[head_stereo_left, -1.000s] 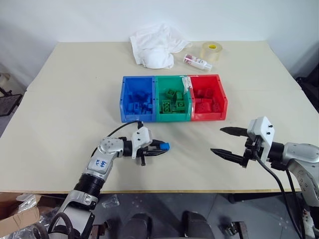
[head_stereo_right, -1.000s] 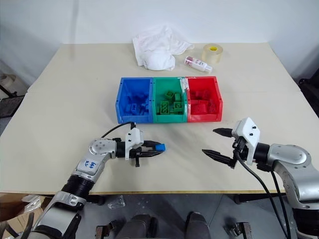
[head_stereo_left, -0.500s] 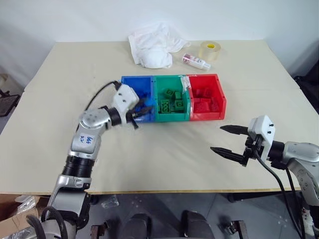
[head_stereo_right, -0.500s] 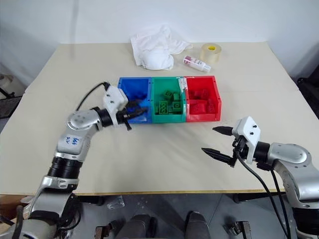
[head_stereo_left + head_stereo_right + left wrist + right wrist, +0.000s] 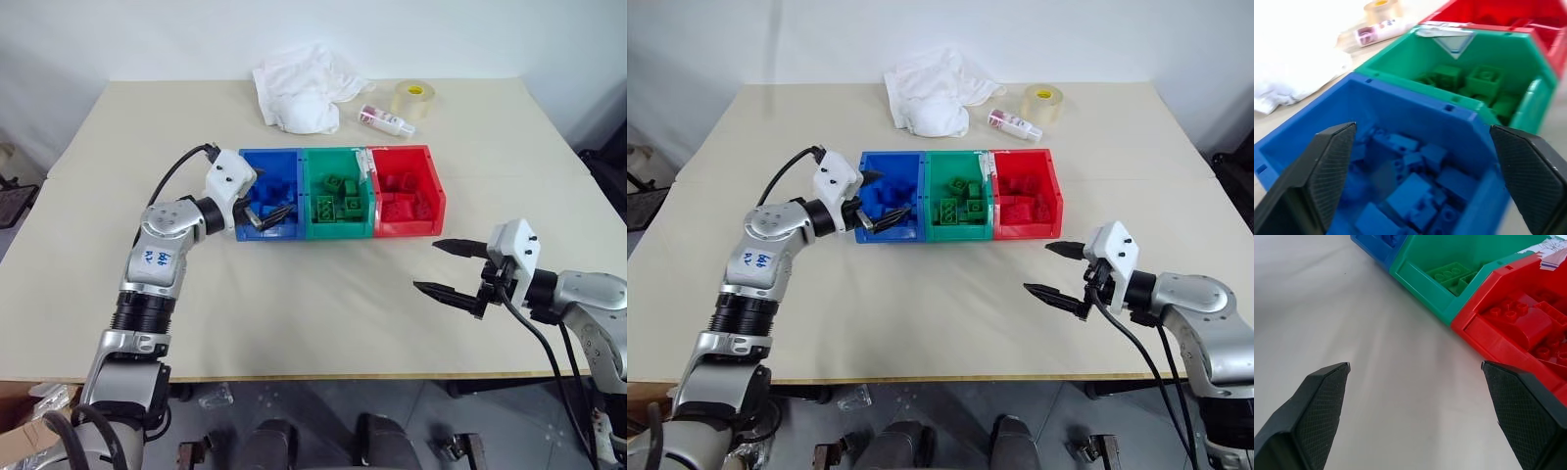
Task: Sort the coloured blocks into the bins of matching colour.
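Observation:
The three bins stand joined in a row at mid-table: blue bin, green bin, red bin. Each holds several blocks of its own colour: blue blocks, green blocks, red blocks. My left gripper hovers over the near left part of the blue bin, open, with nothing between its fingers. My right gripper stands open and empty above bare table, in front of the red bin and a little to its right.
A white cloth, a roll of clear tape and a small red-and-white bottle lie behind the bins. Bare tabletop spreads in front of the bins and to both sides.
My left gripper carried a blue block from the near table up to the blue bin and opened; the block no longer sits between its fingers. The right gripper stayed put.

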`<state>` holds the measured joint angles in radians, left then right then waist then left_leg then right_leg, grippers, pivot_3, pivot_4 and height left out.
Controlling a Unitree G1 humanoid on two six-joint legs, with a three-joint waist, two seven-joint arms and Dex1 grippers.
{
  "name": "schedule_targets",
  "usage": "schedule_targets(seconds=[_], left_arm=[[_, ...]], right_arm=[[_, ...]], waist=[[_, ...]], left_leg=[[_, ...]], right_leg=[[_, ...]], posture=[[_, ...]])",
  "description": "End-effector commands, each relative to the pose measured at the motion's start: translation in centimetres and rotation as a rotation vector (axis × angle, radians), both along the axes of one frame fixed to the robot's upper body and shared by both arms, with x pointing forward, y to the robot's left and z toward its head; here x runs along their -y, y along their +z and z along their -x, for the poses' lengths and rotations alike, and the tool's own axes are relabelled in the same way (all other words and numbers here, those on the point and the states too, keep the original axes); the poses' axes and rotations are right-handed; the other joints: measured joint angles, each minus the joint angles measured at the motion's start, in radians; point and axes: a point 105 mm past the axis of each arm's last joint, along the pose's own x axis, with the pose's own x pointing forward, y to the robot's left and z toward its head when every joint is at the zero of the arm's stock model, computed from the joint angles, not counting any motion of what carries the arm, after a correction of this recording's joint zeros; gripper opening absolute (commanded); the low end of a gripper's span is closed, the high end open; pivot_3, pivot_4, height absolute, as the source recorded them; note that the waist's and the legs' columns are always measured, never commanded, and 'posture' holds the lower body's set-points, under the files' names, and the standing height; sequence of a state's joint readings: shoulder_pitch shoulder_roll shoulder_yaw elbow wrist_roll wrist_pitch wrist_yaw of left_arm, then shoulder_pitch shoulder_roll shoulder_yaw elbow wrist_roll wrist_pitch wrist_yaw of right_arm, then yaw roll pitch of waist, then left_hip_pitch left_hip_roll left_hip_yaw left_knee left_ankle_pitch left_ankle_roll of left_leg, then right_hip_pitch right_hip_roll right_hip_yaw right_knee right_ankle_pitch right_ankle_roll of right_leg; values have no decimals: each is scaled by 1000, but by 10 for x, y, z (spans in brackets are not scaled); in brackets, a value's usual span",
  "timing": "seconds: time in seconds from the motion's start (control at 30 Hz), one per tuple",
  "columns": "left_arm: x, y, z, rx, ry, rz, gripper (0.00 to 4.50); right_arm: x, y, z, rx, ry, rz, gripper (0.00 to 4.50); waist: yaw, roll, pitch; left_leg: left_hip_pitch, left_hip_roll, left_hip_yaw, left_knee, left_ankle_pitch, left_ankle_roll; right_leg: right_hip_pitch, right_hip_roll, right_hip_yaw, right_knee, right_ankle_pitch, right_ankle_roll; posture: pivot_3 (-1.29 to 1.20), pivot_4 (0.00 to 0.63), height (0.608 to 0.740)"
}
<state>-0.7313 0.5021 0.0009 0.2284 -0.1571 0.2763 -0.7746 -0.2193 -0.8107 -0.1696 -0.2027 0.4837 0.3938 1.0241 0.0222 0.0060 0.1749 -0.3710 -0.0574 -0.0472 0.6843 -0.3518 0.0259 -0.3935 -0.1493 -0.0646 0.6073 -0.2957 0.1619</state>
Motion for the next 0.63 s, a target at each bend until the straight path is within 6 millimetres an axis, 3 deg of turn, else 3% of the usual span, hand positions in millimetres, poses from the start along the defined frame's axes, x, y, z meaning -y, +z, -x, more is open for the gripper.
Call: schedule_targets(seconds=[0.03, 0.17, 0.37, 0.5, 0.63], left_arm=[[-6, 10, 34, 8, -175, 50, 4478], [-44, -4, 66, -18, -209, 73, 4478], [-98, -28, 85, -131, -89, 109, 4478], [-113, -35, 91, -104, -61, 92, 4478], [-112, -37, 93, -87, -83, 90, 4478]], right_arm=[[4, 10, -3, 38, 23, 16, 4500], [14, 11, -8, 22, 53, 57, 4500], [33, 11, -18, -10, 64, 113, 4500], [41, 7, -22, -34, 65, 137, 4500], [41, 7, -27, -30, 62, 134, 4500]], waist=[[-5, 0, 0], [-21, 0, 0], [-20, 0, 0], [-16, 0, 0], [-19, 0, 0]], left_leg=[[0, 0, 0, 0, 0, 0], [0, 1, 0, -1, 0, 0], [0, 1, -1, -1, 0, 0], [0, 0, -2, 0, 0, 0], [0, 1, -1, 0, 0, 0]], right_leg=[[0, 0, 0, 0, 0, 0], [0, 0, 0, -1, 0, 0], [0, 0, 1, -1, 0, 0], [1, -1, 0, -1, 0, 0], [1, -1, 0, -1, 0, 0]], posture=[[0, 150, 740], [0, 150, 740], [0, 150, 740], [0, 150, 740], [0, 150, 740]])
